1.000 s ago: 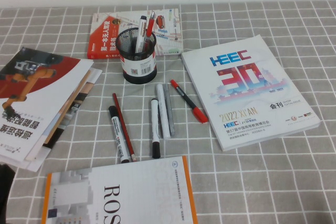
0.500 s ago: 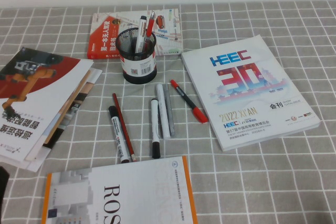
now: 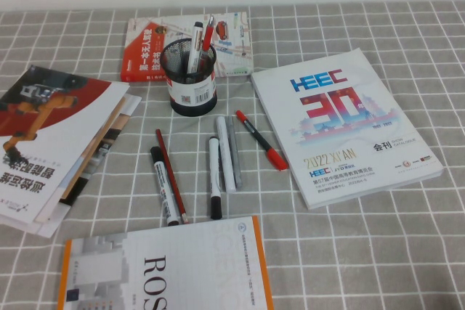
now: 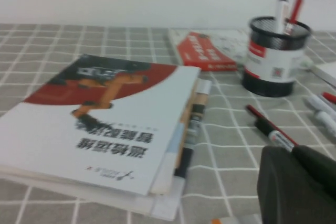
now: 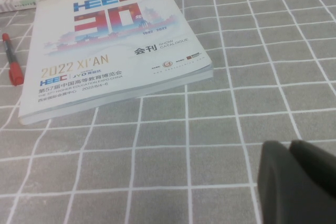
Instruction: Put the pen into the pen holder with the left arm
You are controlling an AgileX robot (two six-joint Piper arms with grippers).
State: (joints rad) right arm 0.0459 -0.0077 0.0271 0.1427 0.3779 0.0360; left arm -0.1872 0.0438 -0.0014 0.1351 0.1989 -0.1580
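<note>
The black mesh pen holder (image 3: 192, 86) stands at the table's back centre with a white pen and a red pen in it. It also shows in the left wrist view (image 4: 272, 69). Two white-barrelled markers with black caps lie in front of it: one on the left (image 3: 164, 186), also in the left wrist view (image 4: 277, 136), and one in the middle (image 3: 214, 178). Only the right arm shows in the high view. My left gripper (image 4: 292, 150) is shut and empty, well above the table. My right gripper (image 5: 290, 145) is shut and empty over bare cloth.
Two red pens (image 3: 171, 176) (image 3: 260, 139) and a grey pen (image 3: 234, 152) lie among the markers. A HEEC catalogue (image 3: 341, 125) lies at the right, a stack of magazines (image 3: 51, 143) at the left, a ROS book (image 3: 167, 266) at the front and a red-and-white book (image 3: 152, 52) behind the holder.
The dark left arm at the high view's lower left corner has drawn back out of view. The pens and books have not moved.
</note>
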